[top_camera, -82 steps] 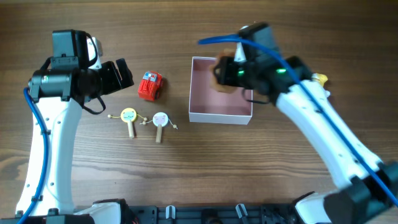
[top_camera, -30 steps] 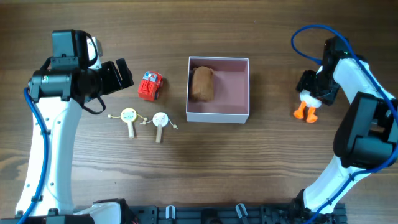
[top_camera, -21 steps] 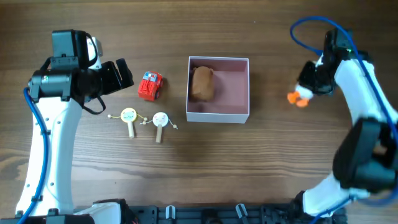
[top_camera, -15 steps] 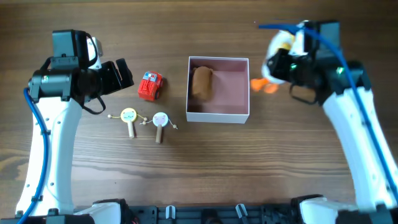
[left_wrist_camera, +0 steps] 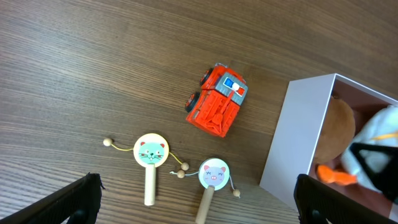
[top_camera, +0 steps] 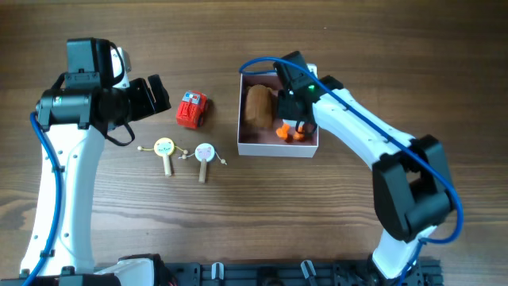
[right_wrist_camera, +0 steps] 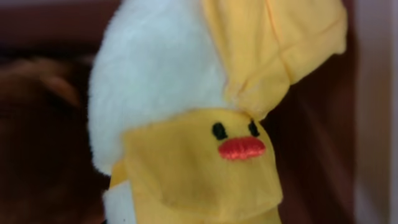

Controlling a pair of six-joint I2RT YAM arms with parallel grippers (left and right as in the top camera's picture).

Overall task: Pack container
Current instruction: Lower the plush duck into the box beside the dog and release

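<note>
The container (top_camera: 278,150) is a shallow white box with a pink inside at the table's middle; its wall also shows in the left wrist view (left_wrist_camera: 292,143). A brown plush (top_camera: 257,106) lies in its left half. My right gripper (top_camera: 292,107) is down over the box's right half, opening to let go of a white and yellow duck plush (right_wrist_camera: 186,124) whose orange feet (top_camera: 288,132) are inside the box. The duck fills the right wrist view and hides the fingers. My left gripper (top_camera: 151,95) is open and empty, up left of the box.
A red toy truck (top_camera: 191,110) lies left of the box. Two round-faced wooden rattle drums (top_camera: 164,151) (top_camera: 204,155) lie below it. All three show in the left wrist view: truck (left_wrist_camera: 216,99), drums (left_wrist_camera: 151,155) (left_wrist_camera: 211,177).
My right gripper took the duck from the far right of the table and carried it left into the box, beside the brown plush. The left arm has not moved.
</note>
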